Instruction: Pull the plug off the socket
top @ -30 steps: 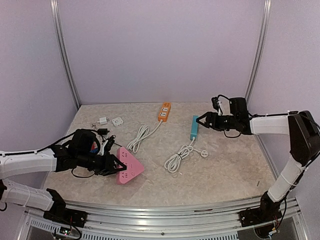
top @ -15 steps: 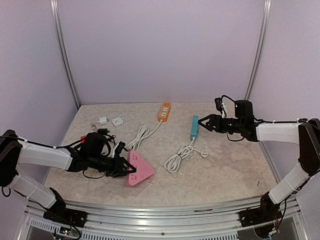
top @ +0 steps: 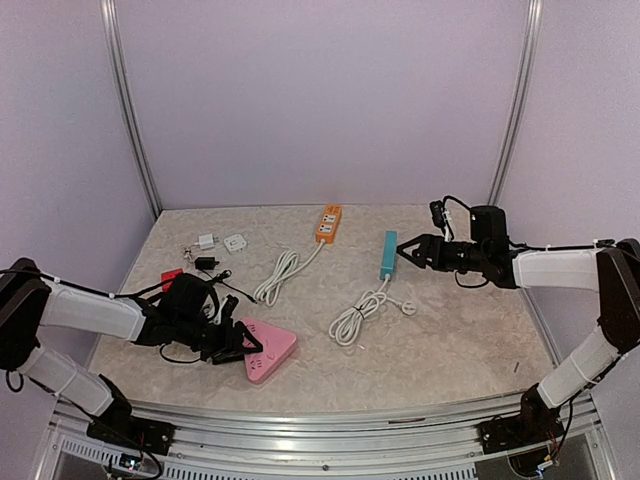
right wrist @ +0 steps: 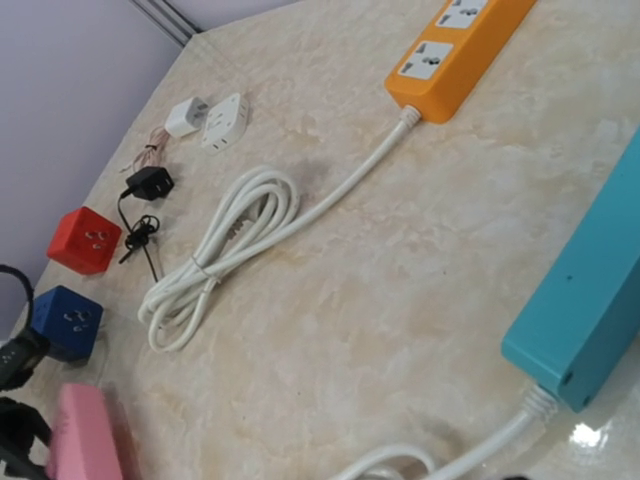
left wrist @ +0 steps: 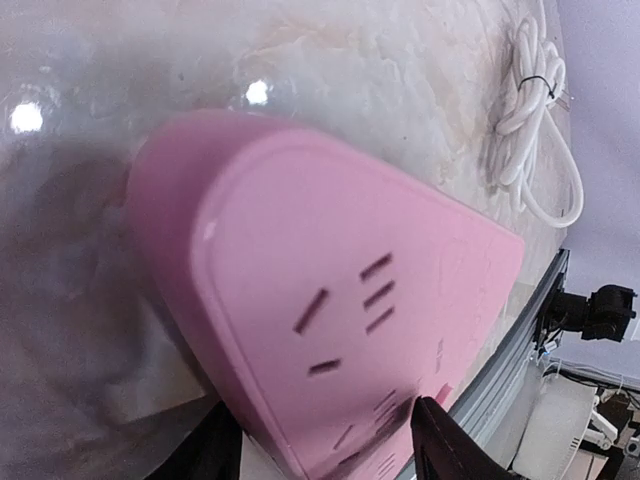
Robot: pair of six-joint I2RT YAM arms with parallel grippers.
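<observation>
The pink triangular socket (top: 270, 349) lies flat on the table at the front left. Its face (left wrist: 340, 300) fills the left wrist view, and the slots that show are empty. My left gripper (top: 238, 340) is at its left corner, open, one dark fingertip (left wrist: 215, 450) on each side of the pink body. A small black plug (top: 205, 263) with a thin cable lies loose behind it, also seen in the right wrist view (right wrist: 150, 183). My right gripper (top: 405, 250) hangs open beside the teal power strip (top: 387, 254), holding nothing.
An orange power strip (top: 328, 223) with a coiled white cord (top: 278, 275) lies at the back. The teal strip's cord (top: 350, 320) ends in a white plug (top: 408, 307). A red cube adapter (top: 171, 277), a blue one (right wrist: 63, 320) and white adapters (top: 235, 242) sit at the left.
The pink socket went right with my left gripper, then settled flat a little to the left. The left jaws have spread apart. The right arm drew back slightly to the right.
</observation>
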